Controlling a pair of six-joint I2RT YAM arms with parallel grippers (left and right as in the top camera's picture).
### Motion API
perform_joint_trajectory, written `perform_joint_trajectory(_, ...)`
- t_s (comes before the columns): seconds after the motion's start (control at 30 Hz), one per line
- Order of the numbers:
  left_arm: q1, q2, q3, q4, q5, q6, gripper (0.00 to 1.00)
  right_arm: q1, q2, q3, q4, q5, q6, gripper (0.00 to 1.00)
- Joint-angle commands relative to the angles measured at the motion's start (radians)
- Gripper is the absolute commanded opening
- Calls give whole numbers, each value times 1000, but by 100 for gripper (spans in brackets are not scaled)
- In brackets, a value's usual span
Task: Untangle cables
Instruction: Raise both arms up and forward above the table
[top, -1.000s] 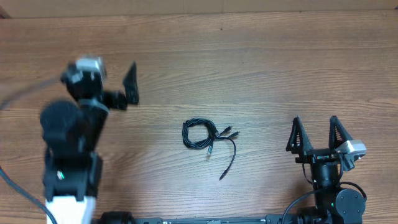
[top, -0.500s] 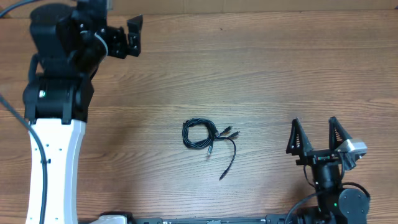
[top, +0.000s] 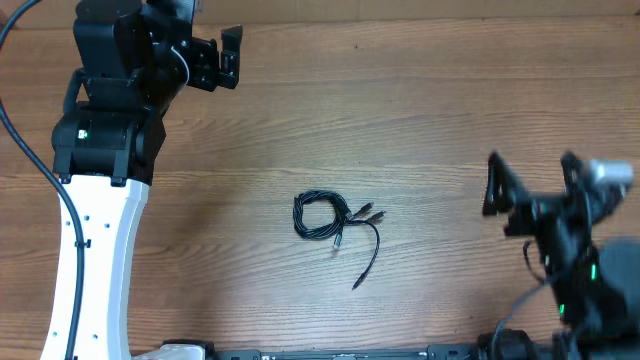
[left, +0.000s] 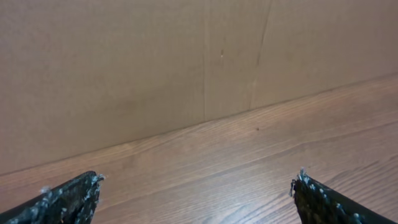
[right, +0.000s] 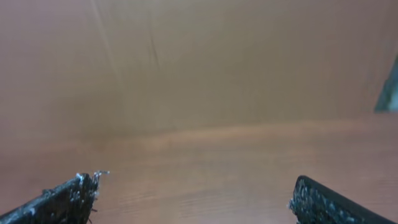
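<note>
Lying coiled together on the tabletop (top: 450, 120), the cables (top: 325, 217) are untouched, none separated yet, left and right jaws open, empty, well away.

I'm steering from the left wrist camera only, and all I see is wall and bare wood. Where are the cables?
Observer: The cables lie in a small coil in the middle of the table, well away from your left gripper.
Operator: Is the coil closed all round?
Observer: No. One loose end trails out on the coil's right side, toward the near edge.
Operator: And the other arm?
Observer: The right gripper is open, off to the right of the coil, touching nothing.
</note>
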Motion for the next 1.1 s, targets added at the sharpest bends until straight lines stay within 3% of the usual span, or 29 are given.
perform_joint_trajectory(0.0, -8, 0, 35, -4, -33, 18, 100, 5, 173, 157, -61, 18, -16, 100)
perform_joint_trajectory(0.2, -8, 3, 35, -16, -37, 45, 100, 5, 469, 444, -253, 18, -17, 100)
perform_joint_trajectory(0.37, -8, 18, 35, -73, -20, 60, 100, 5, 613, 586, -377, 18, -39, 100)
perform_joint_trajectory(0.53, -9, 40, 35, -153, 145, 148, 100, 5, 629, 591, -385, 14, -51, 100)
perform_joint_trajectory(0.73, -8, 54, 35, -253, 338, 135, 99, 5, 629, 591, -462, 15, -50, 100)
perform_joint_trajectory(1.07, -9, 58, 34, -237, 359, 119, 100, 5, 639, 589, -486, -42, -45, 100)
